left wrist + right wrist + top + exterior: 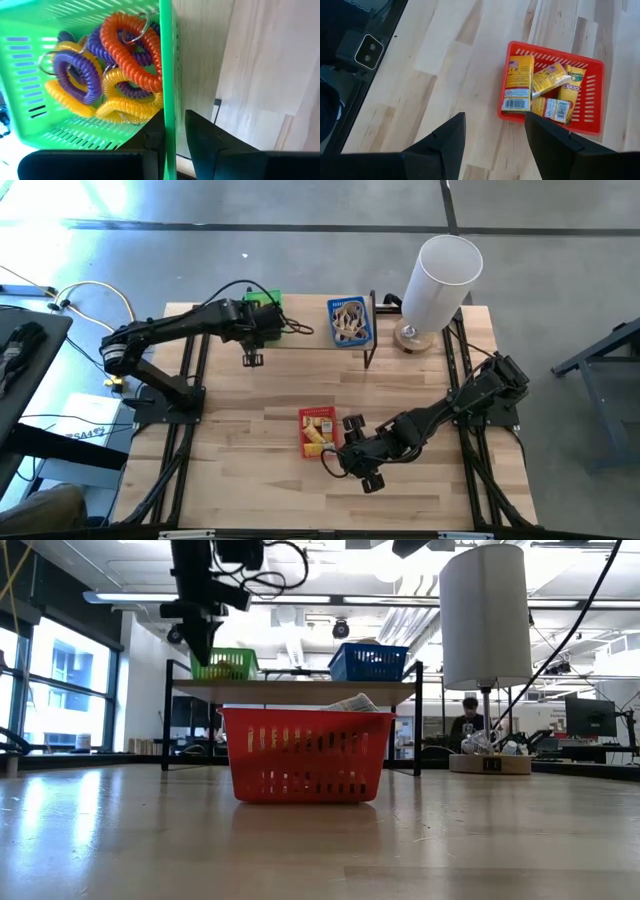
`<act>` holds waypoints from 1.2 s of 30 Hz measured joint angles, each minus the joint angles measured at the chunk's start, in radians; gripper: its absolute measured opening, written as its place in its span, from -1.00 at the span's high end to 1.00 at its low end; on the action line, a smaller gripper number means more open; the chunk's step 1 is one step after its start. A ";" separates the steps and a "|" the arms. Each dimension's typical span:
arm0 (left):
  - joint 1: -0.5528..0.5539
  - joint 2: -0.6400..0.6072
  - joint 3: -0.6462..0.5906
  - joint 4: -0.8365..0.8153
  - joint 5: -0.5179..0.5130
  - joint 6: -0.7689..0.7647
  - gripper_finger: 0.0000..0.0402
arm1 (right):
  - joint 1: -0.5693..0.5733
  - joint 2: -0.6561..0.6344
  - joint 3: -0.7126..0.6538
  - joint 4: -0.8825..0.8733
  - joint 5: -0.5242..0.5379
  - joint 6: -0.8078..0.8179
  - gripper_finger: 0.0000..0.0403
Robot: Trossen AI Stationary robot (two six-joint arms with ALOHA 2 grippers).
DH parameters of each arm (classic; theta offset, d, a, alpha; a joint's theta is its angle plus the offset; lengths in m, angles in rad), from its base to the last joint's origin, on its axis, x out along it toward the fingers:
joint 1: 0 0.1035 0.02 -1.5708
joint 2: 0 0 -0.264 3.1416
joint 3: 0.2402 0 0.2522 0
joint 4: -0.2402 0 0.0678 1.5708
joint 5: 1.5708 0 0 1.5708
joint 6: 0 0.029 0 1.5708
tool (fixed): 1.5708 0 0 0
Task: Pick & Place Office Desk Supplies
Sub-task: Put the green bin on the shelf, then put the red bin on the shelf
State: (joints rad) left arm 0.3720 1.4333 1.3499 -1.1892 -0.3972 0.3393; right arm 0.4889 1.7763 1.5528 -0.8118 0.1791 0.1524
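The table [250, 480] carries a raised shelf [290, 690] at its far side, with a white cylinder [440, 275] beside it. On the shelf stand a green basket [30, 95] of coiled rings [130, 55] and a blue basket [349, 322] of rubber bands. A red basket [590, 105] of crayon packets [518, 82] sits mid-table. The left gripper [172, 135] straddles the green basket's wall, fingers slightly parted. The right gripper [495, 135] hovers near the red basket, spread and empty.
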 joint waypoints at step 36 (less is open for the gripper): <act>-0.532 -0.331 -0.024 -0.031 0.215 -0.912 0.70 | -0.038 0.178 0.000 0.249 -0.161 -0.108 0.04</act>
State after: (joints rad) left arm -0.1603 1.1021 1.3262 -1.2205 -0.1818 -0.5725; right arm 0.4510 1.9545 1.5523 -0.5629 0.0180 0.0449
